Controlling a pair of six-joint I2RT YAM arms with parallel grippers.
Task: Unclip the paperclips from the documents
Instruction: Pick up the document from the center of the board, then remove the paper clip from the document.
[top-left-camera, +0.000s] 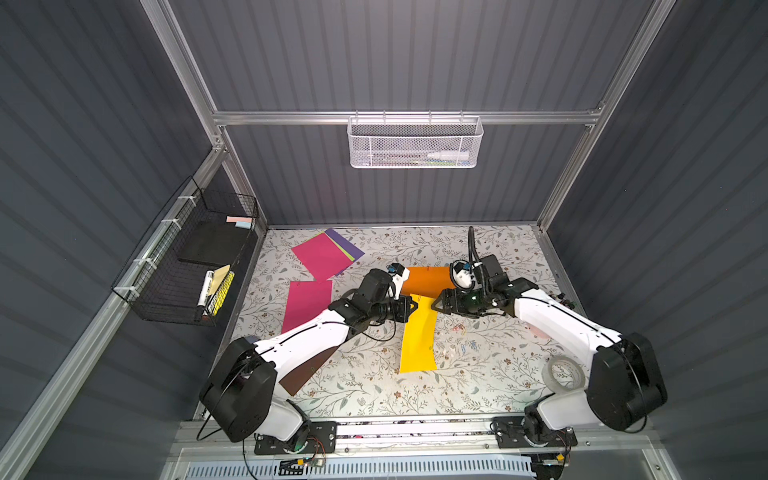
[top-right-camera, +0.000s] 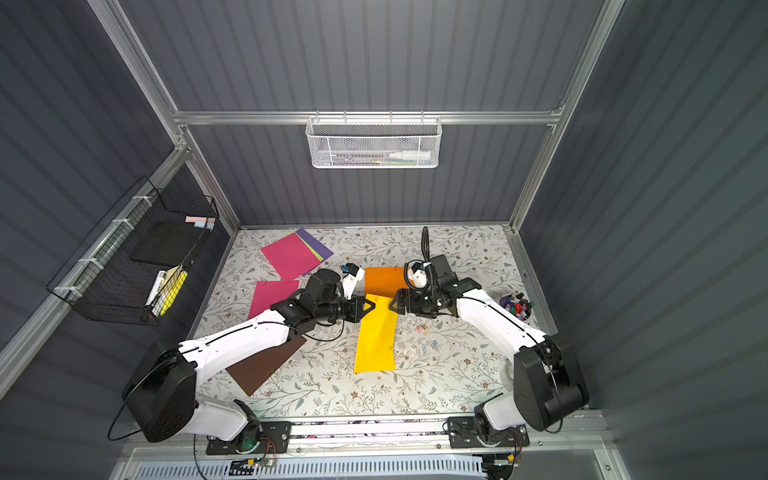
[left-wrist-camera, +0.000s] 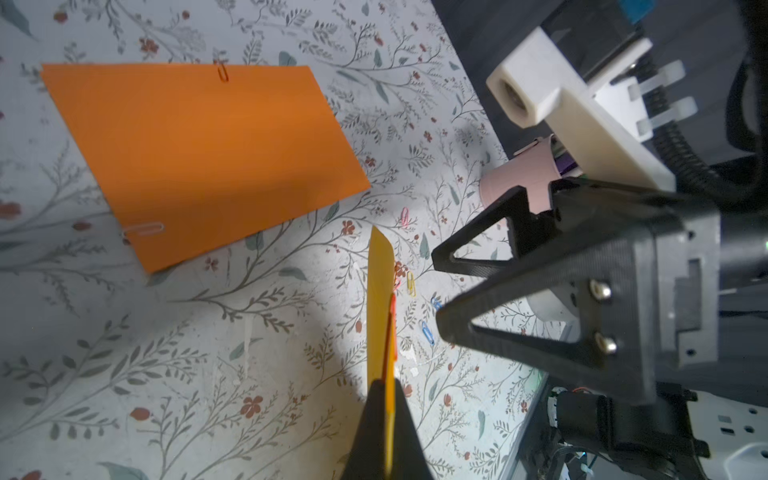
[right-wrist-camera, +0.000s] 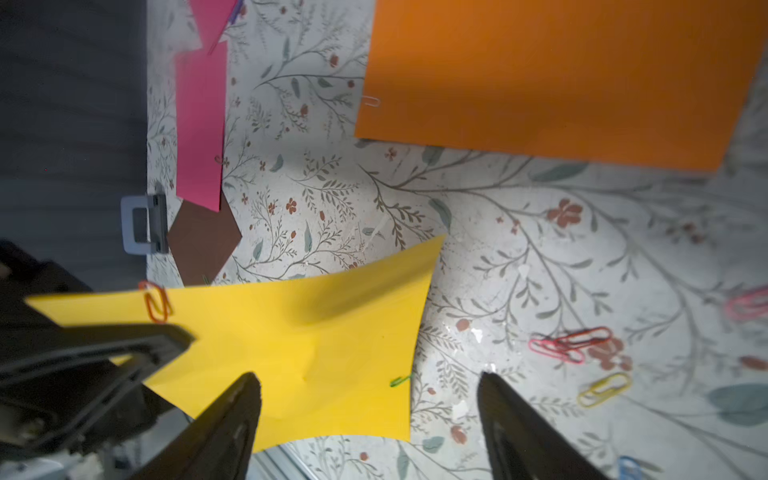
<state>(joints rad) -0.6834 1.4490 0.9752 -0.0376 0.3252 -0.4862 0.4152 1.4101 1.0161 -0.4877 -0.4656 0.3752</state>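
Observation:
My left gripper (left-wrist-camera: 388, 415) is shut on the top edge of the yellow document (top-left-camera: 419, 336), lifting that end off the table. An orange paperclip (left-wrist-camera: 390, 328) sits on that edge just beyond the jaws, and a green paperclip (right-wrist-camera: 400, 380) is on a side edge. My right gripper (right-wrist-camera: 368, 380) stands open, facing the left gripper (top-left-camera: 413, 307) across the sheet's top, with nothing between its fingers. The orange document (left-wrist-camera: 199, 158) lies flat behind, carrying a white paperclip (left-wrist-camera: 143, 229) and an orange one (left-wrist-camera: 223, 71). In both top views the right gripper (top-right-camera: 392, 305) is level with the left.
Loose paperclips (right-wrist-camera: 569, 343) lie on the floral table right of the yellow sheet. Magenta (top-left-camera: 324, 257), purple (top-left-camera: 345, 243) and brown (top-left-camera: 307, 370) sheets lie at the left. A tape roll (top-left-camera: 565, 372) and a marker cup (top-right-camera: 517, 307) stand at the right.

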